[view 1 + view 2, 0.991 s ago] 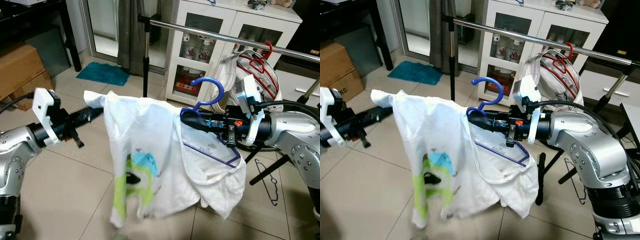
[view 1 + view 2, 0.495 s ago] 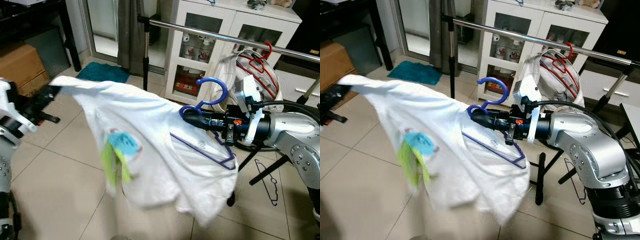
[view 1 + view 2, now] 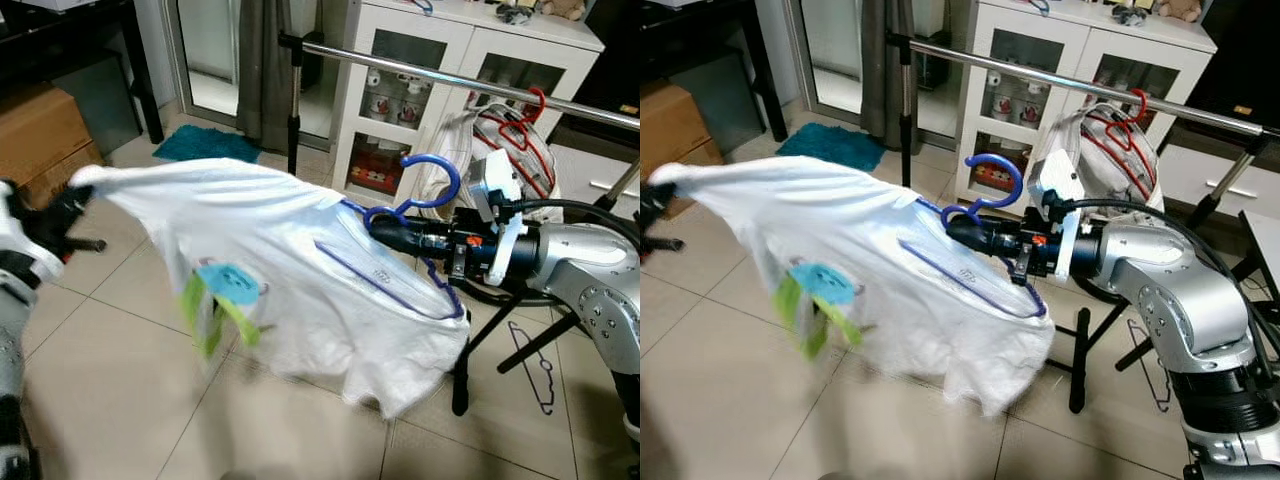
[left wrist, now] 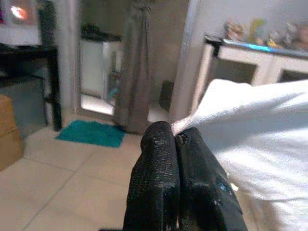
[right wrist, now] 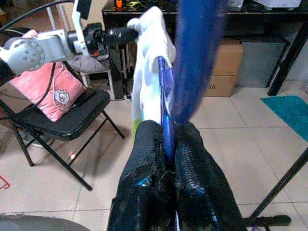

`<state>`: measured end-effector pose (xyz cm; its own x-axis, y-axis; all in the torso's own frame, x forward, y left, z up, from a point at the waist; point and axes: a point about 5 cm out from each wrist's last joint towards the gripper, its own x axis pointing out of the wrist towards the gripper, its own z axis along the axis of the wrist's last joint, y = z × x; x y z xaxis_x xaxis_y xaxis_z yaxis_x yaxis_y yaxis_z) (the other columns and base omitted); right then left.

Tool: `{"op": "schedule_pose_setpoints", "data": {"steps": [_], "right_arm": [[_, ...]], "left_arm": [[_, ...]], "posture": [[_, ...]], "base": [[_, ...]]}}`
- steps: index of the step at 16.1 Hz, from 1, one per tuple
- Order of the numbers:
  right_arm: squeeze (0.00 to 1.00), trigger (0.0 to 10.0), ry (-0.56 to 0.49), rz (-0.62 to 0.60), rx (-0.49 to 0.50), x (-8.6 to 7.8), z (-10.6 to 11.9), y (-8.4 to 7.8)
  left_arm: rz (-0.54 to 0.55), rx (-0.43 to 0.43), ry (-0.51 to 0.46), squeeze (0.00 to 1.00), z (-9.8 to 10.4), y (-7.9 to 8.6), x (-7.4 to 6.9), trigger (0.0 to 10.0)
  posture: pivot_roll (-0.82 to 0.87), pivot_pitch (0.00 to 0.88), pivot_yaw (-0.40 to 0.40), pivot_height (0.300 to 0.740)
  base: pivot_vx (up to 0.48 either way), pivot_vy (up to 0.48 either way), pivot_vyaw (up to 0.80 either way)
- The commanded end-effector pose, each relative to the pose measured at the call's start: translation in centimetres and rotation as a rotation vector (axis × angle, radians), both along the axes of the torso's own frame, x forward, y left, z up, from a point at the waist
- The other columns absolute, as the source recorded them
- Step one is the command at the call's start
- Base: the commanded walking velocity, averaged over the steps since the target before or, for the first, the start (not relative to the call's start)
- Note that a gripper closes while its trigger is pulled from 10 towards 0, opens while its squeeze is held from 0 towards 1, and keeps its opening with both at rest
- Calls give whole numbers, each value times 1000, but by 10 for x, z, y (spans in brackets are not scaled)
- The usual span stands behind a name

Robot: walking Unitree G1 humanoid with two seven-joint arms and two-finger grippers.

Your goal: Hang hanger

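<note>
Below the metal rail [image 3: 480, 85], the right gripper [image 3: 385, 233] squeezes the neck of the blue hanger [image 3: 425, 190] inside a white shirt [image 3: 300, 270], while the left gripper [image 4: 174, 139] pinches the shirt's far corner tight.

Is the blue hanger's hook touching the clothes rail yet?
Apart. In the left eye view the blue hanger hook sits in the right gripper, clearly below and in front of the clothes rail, with cabinet visible between them.

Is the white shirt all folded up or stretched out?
Stretched out. The left gripper pinches one edge of the white shirt and the right gripper holds the blue hanger inside it.
</note>
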<state>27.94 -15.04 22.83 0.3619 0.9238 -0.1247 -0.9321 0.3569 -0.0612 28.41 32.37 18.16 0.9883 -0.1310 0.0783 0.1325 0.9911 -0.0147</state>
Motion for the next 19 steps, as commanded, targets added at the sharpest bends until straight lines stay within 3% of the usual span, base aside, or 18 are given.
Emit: {"op": "schedule_pose_setpoints", "data": {"steps": [1,5,6,9,10,12,14,15,17,18,19], "right_arm": [[0,10000,-21,-31,-7,3,4,-3],[0,10000,39,-113,-30,6,-6,-8],[0,10000,51,-132,-40,6,-10,-8],[0,10000,85,-162,-64,-4,-24,-11],[0,10000,90,-157,-60,-8,-25,-12],[0,10000,101,-184,-62,-8,-28,-15],[0,10000,121,-258,-134,-9,-46,-16],[0,10000,164,-355,-143,-8,-61,-12],[0,10000,215,-432,-143,-9,-77,-8],[0,10000,261,-480,-97,-12,-88,-3],[0,10000,269,-485,-78,-12,-89,-2]], "left_arm": [[-84,45,1,1000,3,-16,2,10000],[-60,118,60,980,-8,-24,3,10000],[-59,126,73,0,-12,-25,2,10000],[-41,146,148,0,-31,-26,-7,10000],[-37,119,169,1000,-36,-24,-9,10000],[-44,116,212,1000,-43,-23,-14,10000],[21,152,238,1000,-52,-27,-19,10000],[29,101,235,0,-54,-41,-21,10000],[-7,123,210,0,-51,-60,-24,10000],[-91,150,185,0,-49,-84,-28,10000],[-116,145,196,0,-52,-89,-29,10000]], "posture": [[116,0,-60,740],[113,0,-53,740],[103,0,-40,740],[102,0,-36,740],[103,0,-35,740],[106,0,-35,740],[102,0,-32,740],[93,0,-33,740],[102,0,-39,740],[106,0,-41,740],[106,0,-39,740]], "base": [[0,0,0],[0,0,0],[0,0,0],[0,0,0],[0,0,0],[0,0,0],[0,0,0],[0,0,0],[0,0,0],[0,0,0],[0,0,0]]}}
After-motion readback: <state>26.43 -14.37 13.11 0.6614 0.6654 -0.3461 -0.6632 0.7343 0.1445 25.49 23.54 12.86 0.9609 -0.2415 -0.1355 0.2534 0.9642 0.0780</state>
